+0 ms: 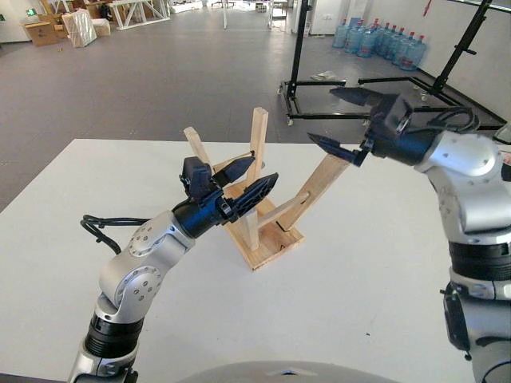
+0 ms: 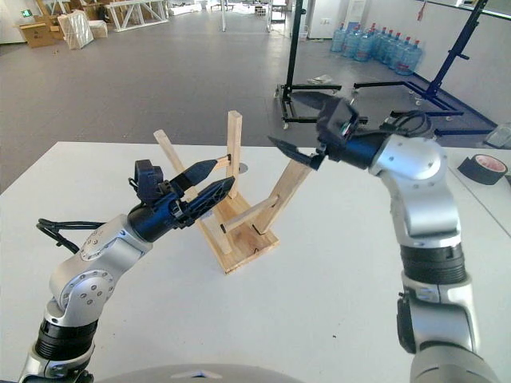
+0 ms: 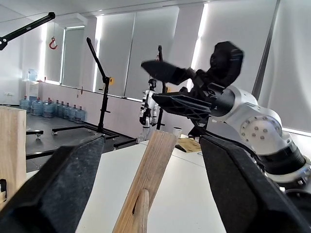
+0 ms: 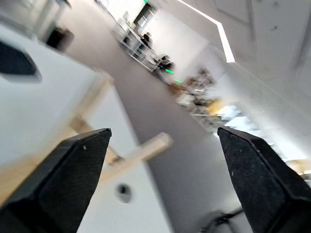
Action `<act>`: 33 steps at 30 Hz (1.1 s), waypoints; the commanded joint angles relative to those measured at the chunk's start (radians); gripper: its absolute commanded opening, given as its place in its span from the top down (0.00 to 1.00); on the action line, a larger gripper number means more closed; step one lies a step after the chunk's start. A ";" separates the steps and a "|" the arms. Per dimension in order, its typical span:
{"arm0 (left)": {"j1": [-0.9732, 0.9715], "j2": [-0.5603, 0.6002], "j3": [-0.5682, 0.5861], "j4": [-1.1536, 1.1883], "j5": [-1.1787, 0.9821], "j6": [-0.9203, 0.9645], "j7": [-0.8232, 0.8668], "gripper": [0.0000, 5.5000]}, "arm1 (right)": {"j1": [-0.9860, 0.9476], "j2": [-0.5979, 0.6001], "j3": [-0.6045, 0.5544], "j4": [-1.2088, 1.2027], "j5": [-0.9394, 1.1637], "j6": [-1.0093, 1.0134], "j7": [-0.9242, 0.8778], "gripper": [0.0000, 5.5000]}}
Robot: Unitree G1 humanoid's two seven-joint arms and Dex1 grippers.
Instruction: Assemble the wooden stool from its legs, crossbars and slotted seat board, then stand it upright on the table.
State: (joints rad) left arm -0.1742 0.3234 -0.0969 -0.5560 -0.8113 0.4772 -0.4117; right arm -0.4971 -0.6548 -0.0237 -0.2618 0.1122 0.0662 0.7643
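Note:
The wooden stool lies upside down on the white table (image 1: 383,303), its slotted seat board (image 1: 267,247) flat on the surface. One leg (image 1: 258,132) stands upright, another leg (image 1: 194,144) leans left, and a third leg (image 1: 319,187) leans right, with a crossbar (image 1: 281,211) low between them. My left gripper (image 1: 265,168) is open, its fingertips beside the upright leg at mid-height. My right gripper (image 1: 321,115) is open just above the top of the right-leaning leg, and its lower finger (image 1: 329,147) sits close to that tip. The left wrist view has the leaning leg (image 3: 150,179) between my fingers.
Black metal stands (image 1: 319,88) and blue water bottles (image 1: 383,36) are on the floor beyond the table's far edge. A roll of black tape (image 2: 483,167) lies on a table to the right. Bare tabletop spreads to the front and on both sides of the stool.

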 commanded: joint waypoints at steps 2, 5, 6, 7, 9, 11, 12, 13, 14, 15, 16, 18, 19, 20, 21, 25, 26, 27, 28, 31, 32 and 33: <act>0.028 0.010 0.024 -0.013 0.003 0.031 0.010 0.36 | 0.156 0.071 0.072 -0.107 -0.302 -0.177 -0.240 0.27; 0.030 0.009 0.034 -0.020 -0.002 0.036 0.007 0.36 | 0.168 0.089 0.076 -0.114 -0.397 -0.221 -0.323 0.27; 0.030 0.008 0.036 -0.020 -0.002 0.038 0.006 0.36 | 0.160 0.093 0.077 -0.114 -0.417 -0.228 -0.339 0.27; 0.029 0.007 0.037 -0.020 -0.002 0.039 0.005 0.36 | 0.149 0.093 0.077 -0.116 -0.436 -0.230 -0.351 0.27; 0.025 0.004 0.038 -0.021 -0.002 0.041 0.004 0.36 | 0.138 0.091 0.076 -0.122 -0.460 -0.232 -0.363 0.27; 0.023 0.004 0.037 -0.021 -0.004 0.043 0.000 0.36 | 0.171 0.077 0.110 -0.122 -0.498 -0.261 -0.354 0.27; 0.021 0.004 0.036 -0.019 -0.005 0.046 -0.003 0.36 | 0.214 0.073 0.148 -0.101 -0.532 -0.276 -0.351 0.27; 0.019 0.004 0.036 -0.019 -0.008 0.048 -0.005 0.36 | 0.258 0.073 0.187 -0.067 -0.564 -0.286 -0.350 0.27; 0.014 0.004 0.035 -0.015 -0.010 0.051 -0.008 0.36 | 0.307 0.069 0.240 -0.003 -0.606 -0.298 -0.349 0.27; 0.010 0.004 0.034 -0.012 -0.011 0.054 -0.011 0.36 | 0.354 0.075 0.281 0.069 -0.625 -0.284 -0.342 0.27; 0.006 0.005 0.035 -0.006 -0.010 0.056 -0.015 0.36 | 0.395 0.076 0.327 0.143 -0.641 -0.270 -0.319 0.27; 0.004 0.004 0.039 0.002 -0.006 0.057 -0.022 0.36 | 0.438 0.091 0.385 0.213 -0.612 -0.206 -0.250 0.27; 0.005 0.004 0.040 0.004 -0.004 0.057 -0.025 0.36 | 0.444 0.094 0.405 0.218 -0.591 -0.186 -0.214 0.27; 0.004 0.003 0.040 0.005 -0.002 0.057 -0.026 0.36 | 0.443 0.096 0.414 0.214 -0.570 -0.172 -0.192 0.27; 0.007 0.002 0.039 0.007 0.002 0.054 -0.028 0.36 | 0.435 0.095 0.414 0.209 -0.557 -0.173 -0.189 0.27; 0.016 -0.002 0.039 0.007 0.010 0.046 -0.027 0.36 | 0.376 0.081 0.371 0.186 -0.539 -0.213 -0.260 0.27; 0.018 -0.003 0.039 0.011 0.014 0.042 -0.029 0.36 | 0.356 0.081 0.347 0.166 -0.527 -0.228 -0.284 0.27; 0.019 -0.003 0.040 0.016 0.020 0.039 -0.031 0.36 | 0.338 0.082 0.327 0.148 -0.514 -0.238 -0.302 0.27; 0.019 -0.003 0.040 0.020 0.024 0.036 -0.033 0.36 | 0.323 0.087 0.308 0.129 -0.495 -0.246 -0.316 0.27; 0.019 -0.001 0.040 0.028 0.031 0.032 -0.041 0.36 | 0.270 0.131 0.225 0.035 -0.383 -0.248 -0.354 0.27; 0.019 0.000 0.040 0.029 0.032 0.031 -0.043 0.36 | 0.246 0.152 0.184 -0.007 -0.329 -0.232 -0.366 0.27; 0.019 0.001 0.041 0.030 0.033 0.029 -0.044 0.36 | 0.227 0.167 0.152 -0.036 -0.286 -0.213 -0.373 0.27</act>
State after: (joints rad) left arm -0.1629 0.3166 -0.0604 -0.5445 -0.8041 0.4916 -0.4600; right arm -0.2221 -0.5111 0.1969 -0.2325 -0.2510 -0.1795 0.4005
